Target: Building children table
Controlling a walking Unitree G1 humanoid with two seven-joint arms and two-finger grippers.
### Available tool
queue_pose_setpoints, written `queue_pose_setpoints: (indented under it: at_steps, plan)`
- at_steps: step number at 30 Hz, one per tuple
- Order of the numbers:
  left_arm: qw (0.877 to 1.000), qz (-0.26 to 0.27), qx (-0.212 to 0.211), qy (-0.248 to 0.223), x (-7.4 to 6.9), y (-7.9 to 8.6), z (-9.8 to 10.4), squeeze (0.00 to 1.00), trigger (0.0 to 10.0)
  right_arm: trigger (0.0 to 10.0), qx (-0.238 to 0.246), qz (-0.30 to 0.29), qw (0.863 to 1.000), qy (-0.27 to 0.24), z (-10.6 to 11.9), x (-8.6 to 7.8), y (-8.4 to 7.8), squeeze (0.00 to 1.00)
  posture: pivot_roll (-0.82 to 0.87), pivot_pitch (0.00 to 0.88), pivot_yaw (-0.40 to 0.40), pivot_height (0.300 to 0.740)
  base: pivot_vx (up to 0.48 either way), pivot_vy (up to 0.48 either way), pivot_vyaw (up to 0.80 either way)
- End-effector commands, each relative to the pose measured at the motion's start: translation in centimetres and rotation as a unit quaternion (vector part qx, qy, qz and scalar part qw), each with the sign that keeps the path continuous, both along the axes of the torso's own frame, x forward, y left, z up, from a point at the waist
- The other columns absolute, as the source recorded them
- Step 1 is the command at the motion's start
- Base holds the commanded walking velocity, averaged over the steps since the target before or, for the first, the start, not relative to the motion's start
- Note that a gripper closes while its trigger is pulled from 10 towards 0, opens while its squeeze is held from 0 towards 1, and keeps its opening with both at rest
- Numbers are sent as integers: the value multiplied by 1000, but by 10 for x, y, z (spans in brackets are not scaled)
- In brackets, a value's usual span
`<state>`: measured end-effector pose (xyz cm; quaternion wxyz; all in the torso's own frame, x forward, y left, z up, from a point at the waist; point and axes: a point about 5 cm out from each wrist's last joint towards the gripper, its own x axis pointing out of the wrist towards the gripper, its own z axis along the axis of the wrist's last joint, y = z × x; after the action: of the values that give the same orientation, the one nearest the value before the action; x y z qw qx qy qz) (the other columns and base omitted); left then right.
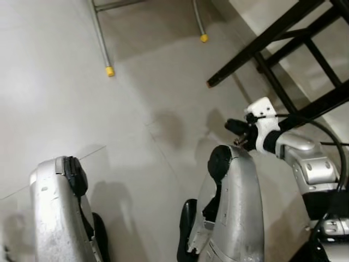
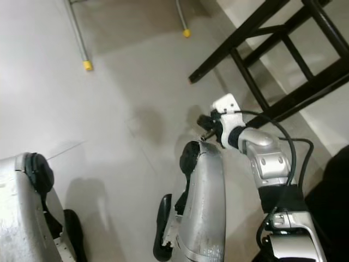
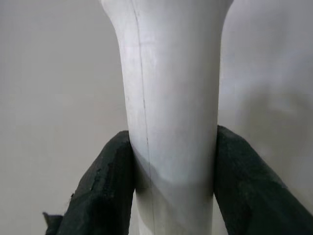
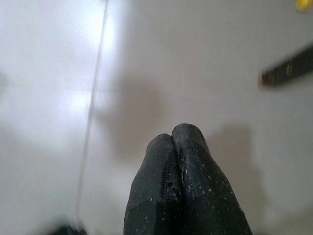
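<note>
1. Left gripper (image 3: 171, 191) is clamping a white table leg (image 3: 168, 98); in the left wrist view, one black finger (image 3: 105, 186) is pressing each side of the round shaft, which is widening toward its far end.
2. Right gripper (image 4: 182, 142) is holding nothing; its two black fingers are pressed together tip to tip above the pale tiled floor (image 1: 65, 82).
3. In the head views, the right arm (image 1: 305, 164) is reaching forward from the robot's right side, with its white wrist housing (image 1: 264, 123) hanging over the floor just beyond the robot's right knee (image 1: 221, 164).
4. Both silver legs are showing at the bottom of the head views, with the left knee (image 1: 73, 174) well apart from the right one.
5. Black chair legs (image 1: 256, 49) are slanting across the upper right, near the right wrist.
6. Two grey metal tubes with yellow end caps (image 1: 109, 71) are resting on the floor at the top, well apart from both arms.
</note>
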<state>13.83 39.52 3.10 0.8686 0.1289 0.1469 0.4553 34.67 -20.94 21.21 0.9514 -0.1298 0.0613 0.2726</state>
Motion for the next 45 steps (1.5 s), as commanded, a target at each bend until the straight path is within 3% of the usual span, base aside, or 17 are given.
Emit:
queue_pose_setpoints:
  at_steps: [1,5,7,8,10,11,13,14,17,18,20,28,31,36,38,39,45]
  plan:
    - [998,19,59,-21,-8,21,29,0,0,10000,36,23,999,-2,-2,-1,8,0,-85,336,-123,315,0,0,0]
    - [992,2,106,-68,4,32,65,0,0,10000,51,40,998,-19,3,0,16,0,-57,306,-111,325,0,0,0]
    - [984,-31,140,-110,21,32,96,0,0,10000,63,51,996,-37,7,1,23,0,-34,275,-97,335,0,0,0]
    - [984,-31,140,-110,21,32,96,0,0,10000,63,51,996,-37,7,1,23,0,-34,275,-97,335,0,0,0]
    - [960,-128,159,-189,59,12,143,0,0,10000,91,81,991,-60,19,1,37,0,-6,219,-74,345,0,0,0]
    - [960,-128,159,-189,59,12,143,0,0,10000,91,81,991,-60,19,1,37,0,-6,219,-74,345,0,0,0]
    - [924,-237,155,-257,89,-20,183,0,0,10000,115,120,983,-76,31,-3,50,0,4,194,-66,355,0,0,0]
    - [924,-237,155,-257,89,-20,183,0,0,10000,115,120,983,-76,31,-3,50,0,4,194,-66,355,0,0,0]
    - [867,-368,170,-290,109,-60,228,0,0,10000,131,183,971,-79,38,-12,65,0,26,148,-50,370,0,0,0]
    - [867,-368,170,-290,109,-60,228,0,0,10000,131,183,971,-79,38,-12,65,0,26,148,-50,375,0,0,0]
    - [822,-447,209,-284,112,-82,257,0,0,10000,136,228,961,-74,35,-20,75,0,49,109,-36,390,0,0,0]
    - [780,-525,229,-252,111,-99,274,0,0,10000,146,264,951,-67,31,-25,86,0,70,67,-21,420,0,0,0]
    - [764,-581,182,-214,102,-105,269,0,0,10000,150,294,942,-55,27,-31,91,0,75,43,-12,435,0,0,0]
    - [755,-608,152,-192,96,-104,264,0,0,10000,148,311,938,-49,24,-34,93,0,74,30,-10,445,0,0,0]
    - [727,-642,121,-212,91,-110,276,0,0,10000,154,306,938,-42,18,-33,94,0,77,4,-10,460,0,0,0]
    - [727,-642,121,-212,91,-110,276,0,0,10000,154,306,938,-42,18,-33,94,0,77,4,-10,460,0,0,0]
    - [679,-693,86,-225,88,-129,284,0,0,10000,161,283,945,-22,3,-33,94,0,74,0,-8,485,0,0,0]
